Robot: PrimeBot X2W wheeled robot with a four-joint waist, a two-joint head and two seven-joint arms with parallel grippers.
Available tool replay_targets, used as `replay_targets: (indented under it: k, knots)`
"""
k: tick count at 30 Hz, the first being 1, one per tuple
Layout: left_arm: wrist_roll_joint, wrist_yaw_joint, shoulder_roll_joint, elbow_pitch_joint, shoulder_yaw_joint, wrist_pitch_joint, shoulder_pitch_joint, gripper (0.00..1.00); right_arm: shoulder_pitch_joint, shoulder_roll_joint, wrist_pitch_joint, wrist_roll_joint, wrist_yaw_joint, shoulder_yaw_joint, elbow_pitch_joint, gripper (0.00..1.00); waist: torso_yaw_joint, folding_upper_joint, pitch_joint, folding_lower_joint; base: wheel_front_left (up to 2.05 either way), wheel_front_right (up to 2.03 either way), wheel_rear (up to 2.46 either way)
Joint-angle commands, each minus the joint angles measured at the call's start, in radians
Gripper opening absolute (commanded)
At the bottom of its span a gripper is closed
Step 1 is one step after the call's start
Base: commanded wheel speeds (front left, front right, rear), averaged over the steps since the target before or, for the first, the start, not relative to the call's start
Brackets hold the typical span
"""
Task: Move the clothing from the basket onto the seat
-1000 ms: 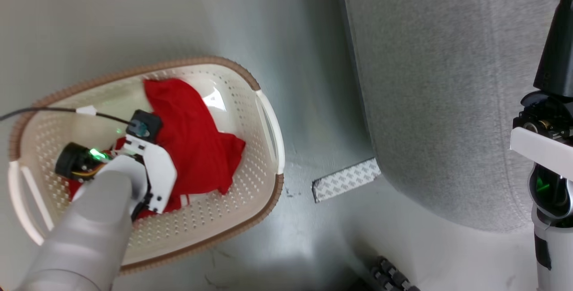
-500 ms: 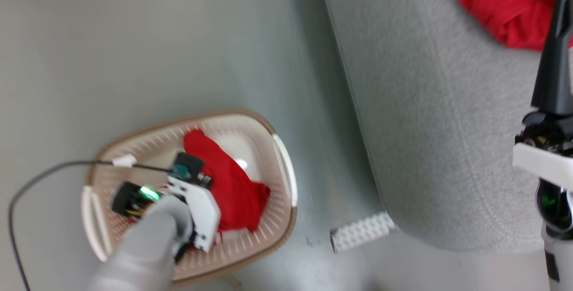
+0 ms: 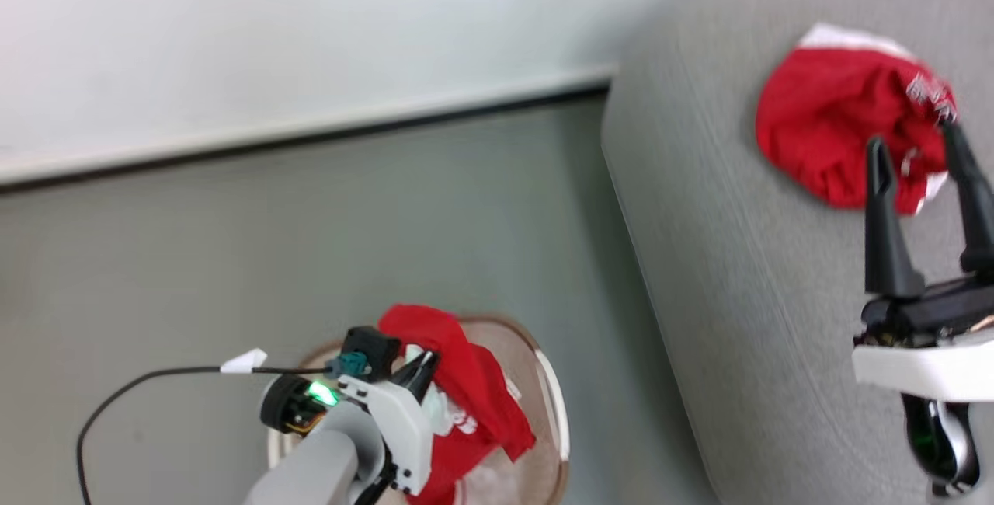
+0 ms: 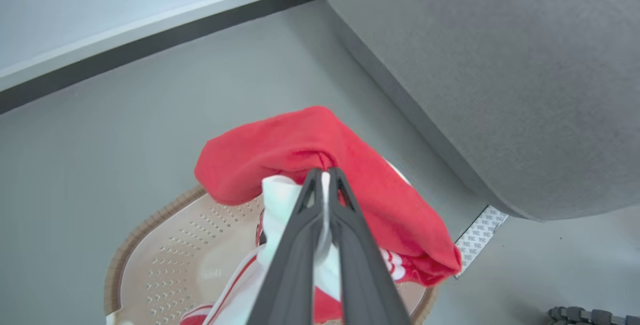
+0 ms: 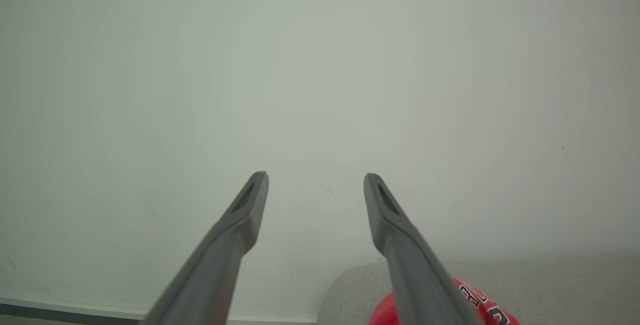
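My left gripper (image 3: 425,361) is shut on a red garment (image 3: 474,381) with white trim, held up over the cream basket (image 3: 553,404). In the left wrist view the gripper (image 4: 324,172) pinches the red cloth (image 4: 300,140) and a white fold. The rest of it drapes down into the brown-rimmed basket (image 4: 165,245). A second red garment (image 3: 831,124) with lettering lies bunched on the grey seat (image 3: 738,295). My right gripper (image 3: 915,144) hangs open just in front of it, holding nothing. The right wrist view has that gripper (image 5: 316,179) facing the wall, the garment (image 5: 482,305) at the bottom edge.
The seat's rounded corner (image 4: 500,65) stands right of the basket, with grey floor between them. A patterned white strip (image 4: 477,237) lies on the floor by the corner. A black cable (image 3: 140,388) trails from my left wrist. The wall and its dark baseboard (image 3: 311,132) run behind.
The head camera has tilted up, bringing the wall and the seat's garment into view. My left gripper has lifted the red garment up out of the basket. The right gripper stays open.
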Motion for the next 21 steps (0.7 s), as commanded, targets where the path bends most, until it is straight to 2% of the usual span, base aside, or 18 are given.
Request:
replay_targets:
  k: [1,5,10,21]
  knots:
    - [-0.016,0.001,0.002,-0.030,-0.002,-0.008,0.024,0.00,0.032,-0.015,-0.002,0.009,-0.002,0.003,0.017,1.00,0.071,-0.0001,-0.130,0.0004,0.00,0.00,0.00]
    - [-0.027,0.002,0.024,-0.125,0.023,-0.011,0.038,0.00,0.073,-0.021,-0.002,0.021,-0.002,0.017,0.047,1.00,0.095,-0.0001,-0.202,0.0004,0.00,0.00,0.00]
    - [-0.002,0.022,0.055,-0.295,0.080,-0.009,0.083,0.00,0.115,-0.026,-0.002,0.034,-0.002,0.034,0.074,1.00,0.112,-0.0001,-0.272,0.0004,0.00,0.00,0.00]
    - [0.026,0.068,0.121,-0.636,0.148,-0.007,0.088,0.00,0.167,-0.011,-0.002,0.048,-0.002,0.055,0.095,1.00,0.135,-0.0001,-0.313,0.0004,0.00,0.00,0.00]
